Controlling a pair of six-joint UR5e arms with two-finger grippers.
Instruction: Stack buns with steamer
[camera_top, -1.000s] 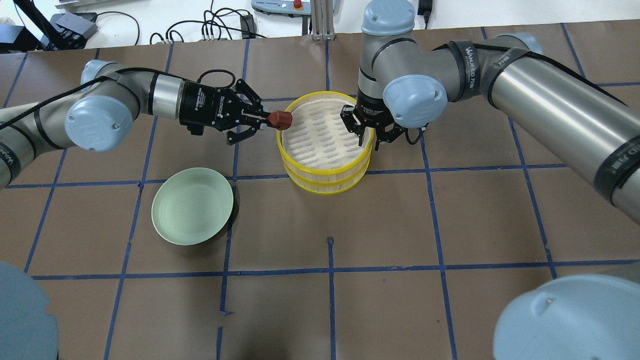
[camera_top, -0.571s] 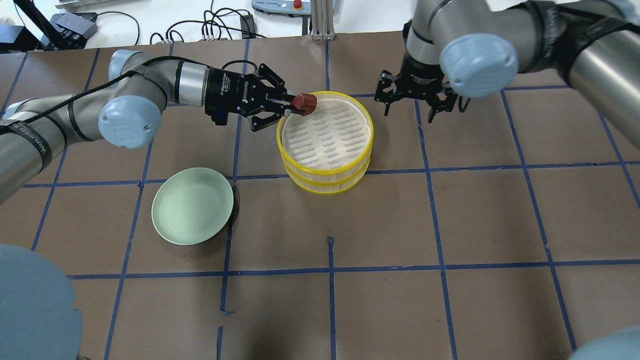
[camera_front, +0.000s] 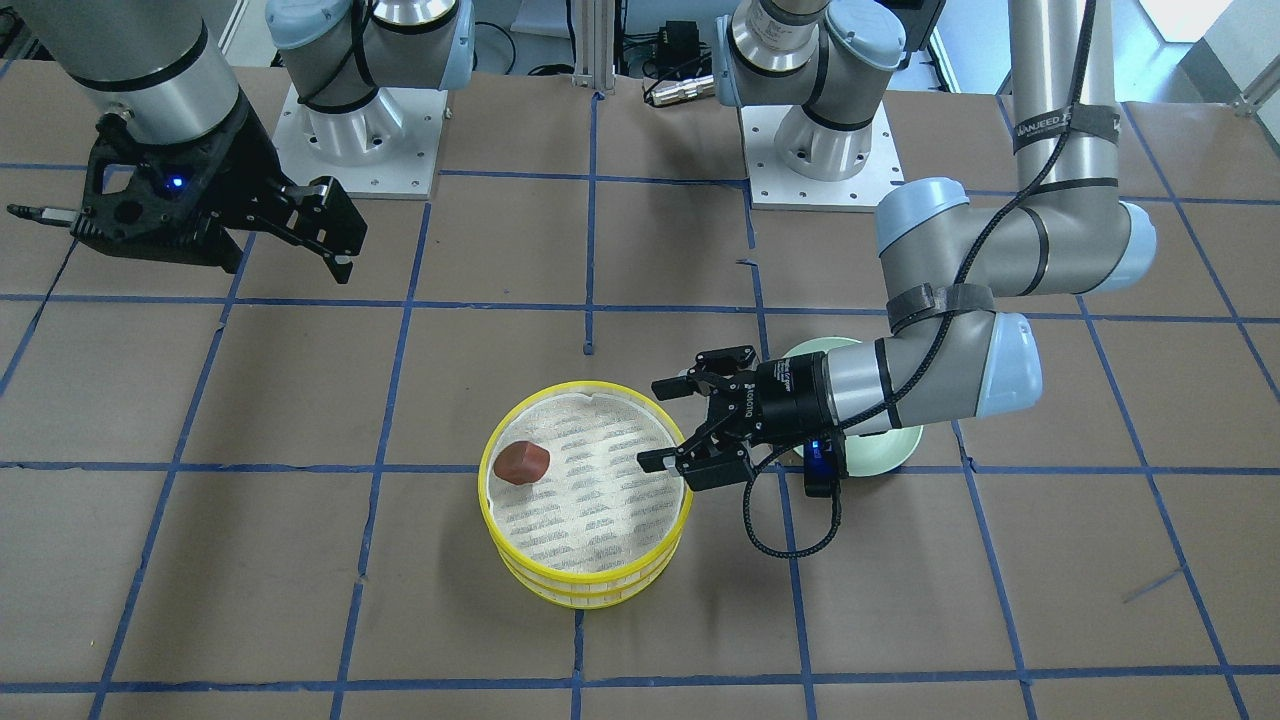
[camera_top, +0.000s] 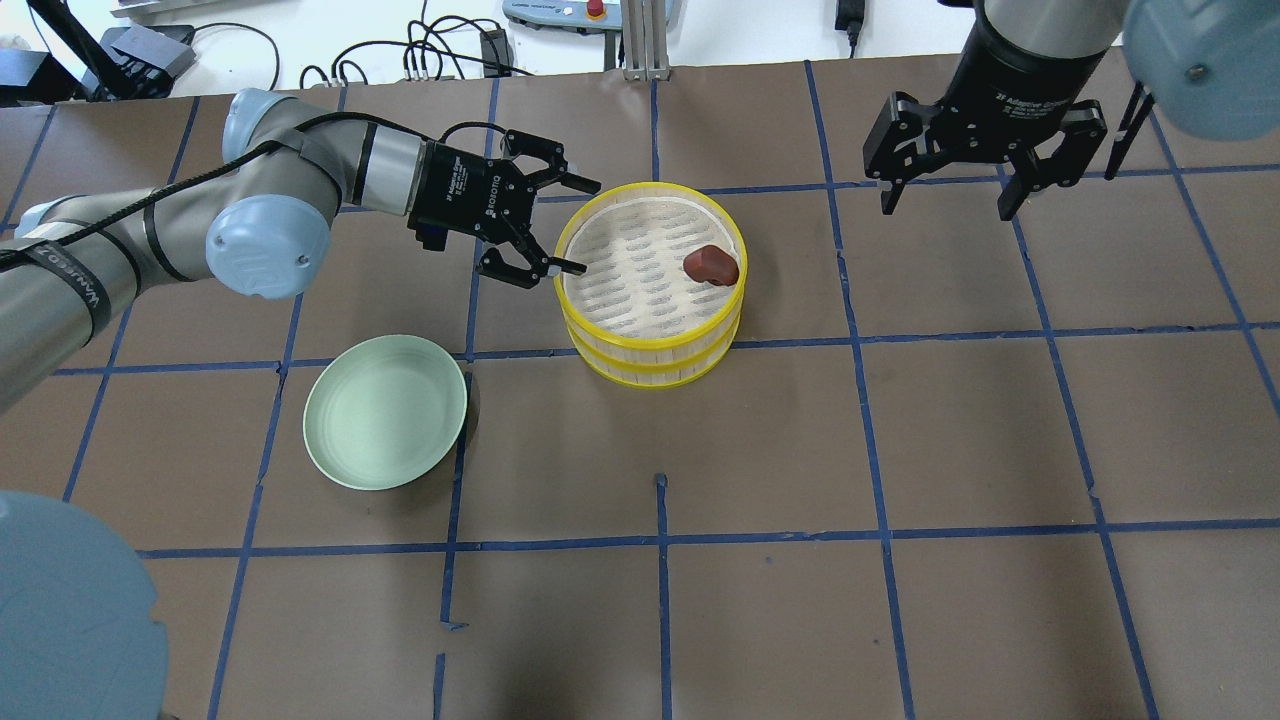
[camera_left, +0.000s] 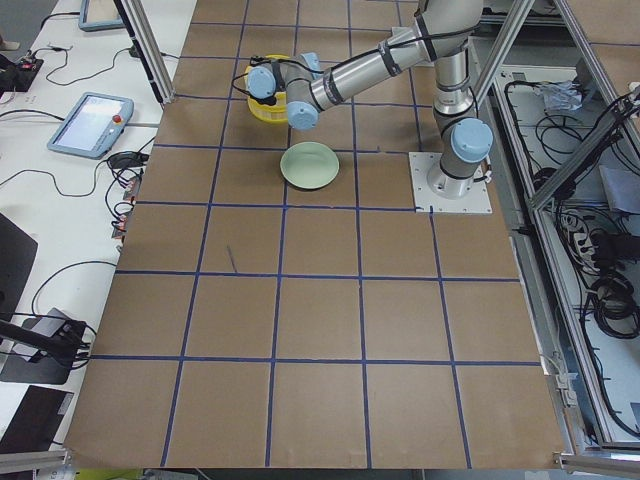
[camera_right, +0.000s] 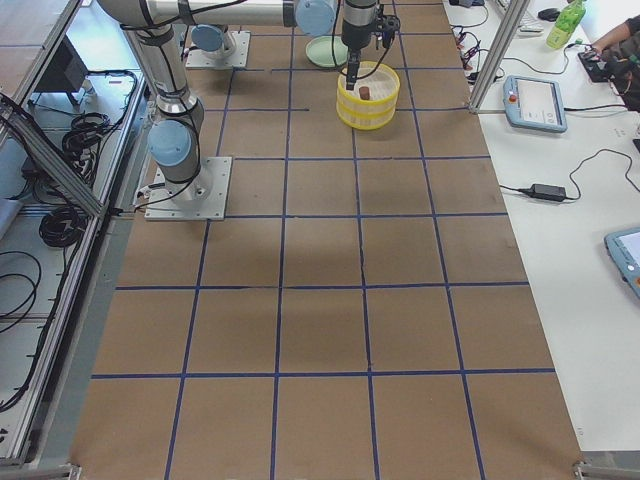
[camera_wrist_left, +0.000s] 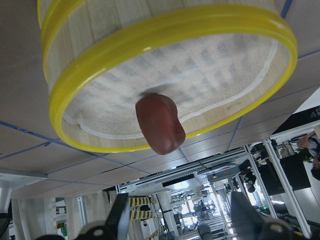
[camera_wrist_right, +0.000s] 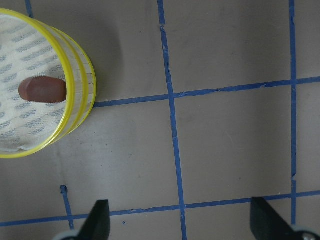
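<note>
Steamer (camera_top: 650, 362): both yellow-rimmed trays stacked one on the other, standing about midway along the bench (camera_top: 900, 450), toward the long edge opposite the robot.

Reddish-brown bun (camera_top: 711, 265): lies loose on the mesh floor of the upper tray, close to the rim on the robot's right side. Nothing is touching it.

Left gripper (camera_top: 585, 227): held level at the steamer's left rim, pointing in across the tray. Jaws spread apart and empty; the bun sits across the tray from them, in plain sight of the left wrist camera.

Right gripper (camera_top: 945, 212): raised and pointing down, jaws wide apart with nothing between them. It is well clear of the steamer, out toward the robot's right and the far long edge.

Green plate (camera_top: 385, 410): on the bench to the steamer's left, nearer the robot's edge. The left forearm passes above it.
</note>
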